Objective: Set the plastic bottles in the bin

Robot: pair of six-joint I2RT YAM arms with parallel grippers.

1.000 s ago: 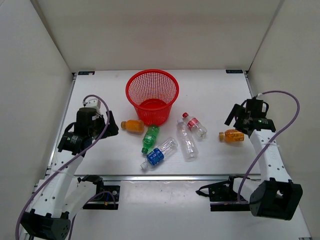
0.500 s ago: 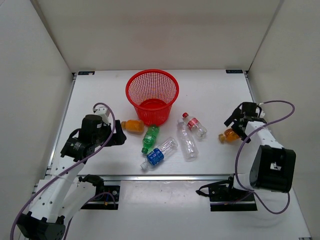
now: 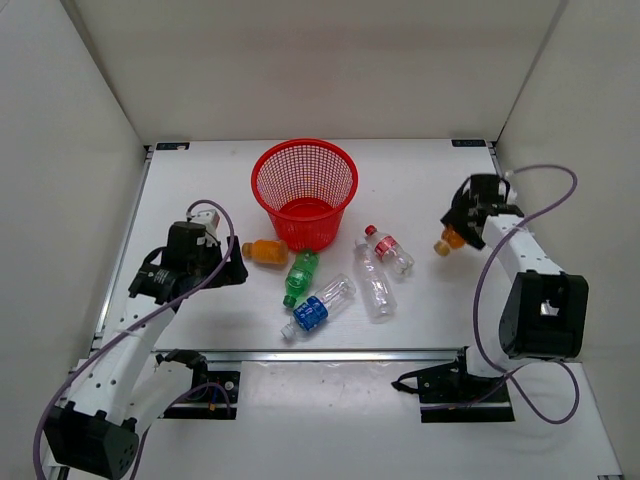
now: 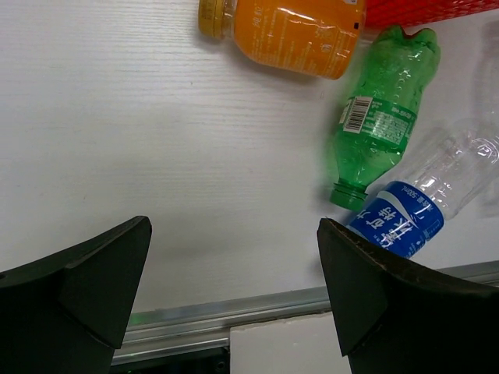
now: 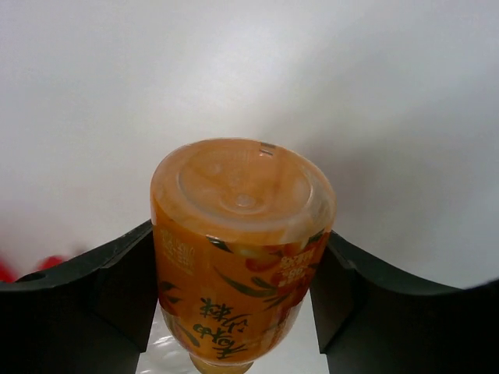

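Grip of right gripper (image 5: pixel 238 265) on orange bottle (image 5: pixel 243 187), Chinese characters on label; left gripper (image 4: pixel 234 234) agape near barcoded green bottle (image 4: pixel 380 125).

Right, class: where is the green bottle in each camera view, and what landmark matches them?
Top external: green bottle at centre, below the red basket.
Left wrist: upper right, neck pointing down.
Right wrist: not in it.
Shared landmark: the lying orange bottle beside it, top edge in left wrist.

Five bottles (image 3: pixel 300 272) lie by bin (image 3: pixel 275 190); orange bottle (image 3: pixel 452 239) gripped.
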